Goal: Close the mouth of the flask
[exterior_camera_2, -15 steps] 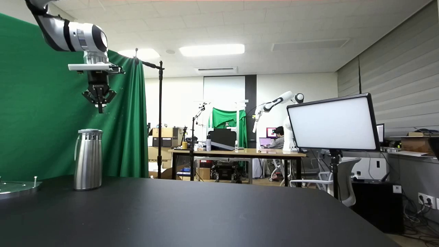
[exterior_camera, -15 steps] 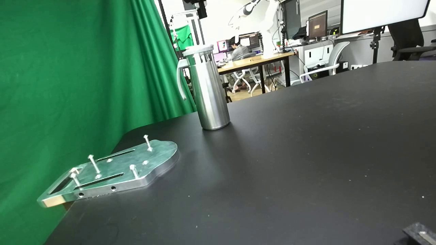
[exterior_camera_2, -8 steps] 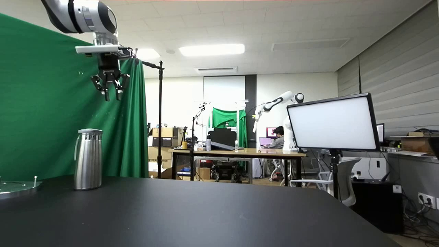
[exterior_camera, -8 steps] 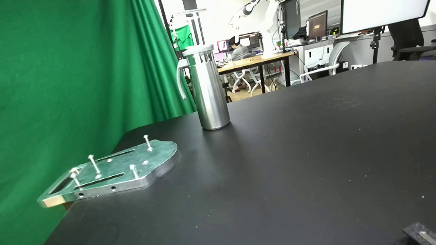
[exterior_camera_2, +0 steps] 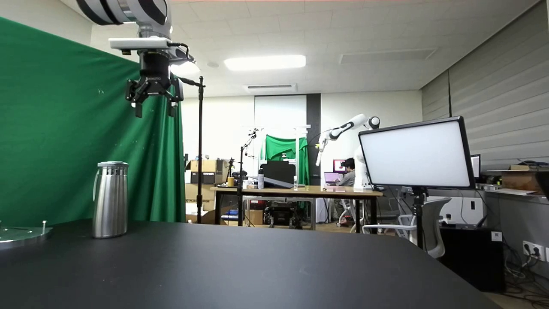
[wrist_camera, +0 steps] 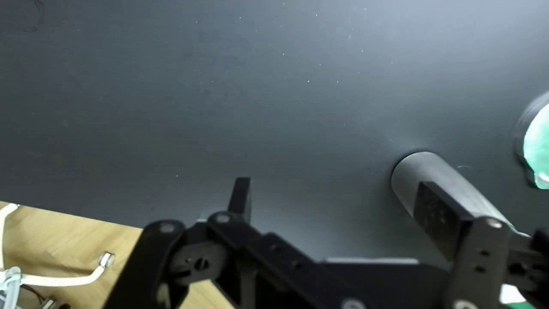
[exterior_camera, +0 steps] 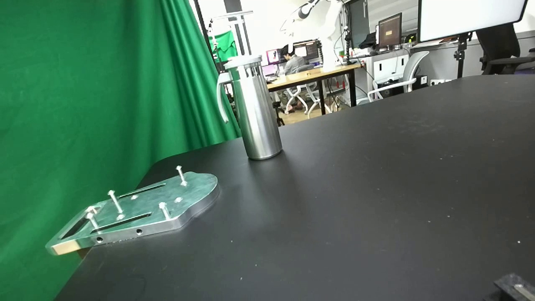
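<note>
A tall steel flask [exterior_camera: 260, 113] stands upright on the black table, its pale handle on one side. Over its mouth a light-coloured lid [exterior_camera_2: 113, 164] lies flat. In the wrist view the flask [wrist_camera: 422, 174] leans off to the right, its top hidden behind the gripper. My gripper [exterior_camera_2: 155, 110] hangs high above the table, up and to the right of the flask in that exterior view, apart from it. Its fingers [wrist_camera: 242, 195] are spread wide with nothing between them; one finger only overlaps the flask in the wrist view.
A shiny plate with upright bolts [exterior_camera: 194, 190] lies near the flask and juts past the table's edge. The black table [exterior_camera: 355, 200] stretches away beside it. Behind hangs a green curtain [exterior_camera_2: 51, 141]. A dark object [exterior_camera: 516, 286] pokes into a corner of an exterior view.
The gripper has gone from shut to open while rising and shifting right, away from the flask. It has left the top of an exterior view. The flask and its lid have stayed put.
</note>
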{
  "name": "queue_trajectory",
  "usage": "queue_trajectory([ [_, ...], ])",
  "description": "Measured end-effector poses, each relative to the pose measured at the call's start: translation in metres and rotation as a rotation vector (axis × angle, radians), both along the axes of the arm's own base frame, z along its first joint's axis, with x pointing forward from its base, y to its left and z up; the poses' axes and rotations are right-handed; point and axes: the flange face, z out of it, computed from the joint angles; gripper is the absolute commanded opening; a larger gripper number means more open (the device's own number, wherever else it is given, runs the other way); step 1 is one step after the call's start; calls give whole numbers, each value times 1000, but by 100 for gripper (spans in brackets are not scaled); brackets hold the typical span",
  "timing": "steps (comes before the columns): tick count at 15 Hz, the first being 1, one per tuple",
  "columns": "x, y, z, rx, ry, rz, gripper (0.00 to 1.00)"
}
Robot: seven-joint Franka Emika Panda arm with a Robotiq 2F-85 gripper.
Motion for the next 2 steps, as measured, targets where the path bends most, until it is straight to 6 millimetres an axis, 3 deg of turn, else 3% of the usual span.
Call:
queue_trajectory([
  [2, -3, 0, -1, 2, 5, 2, 99],
])
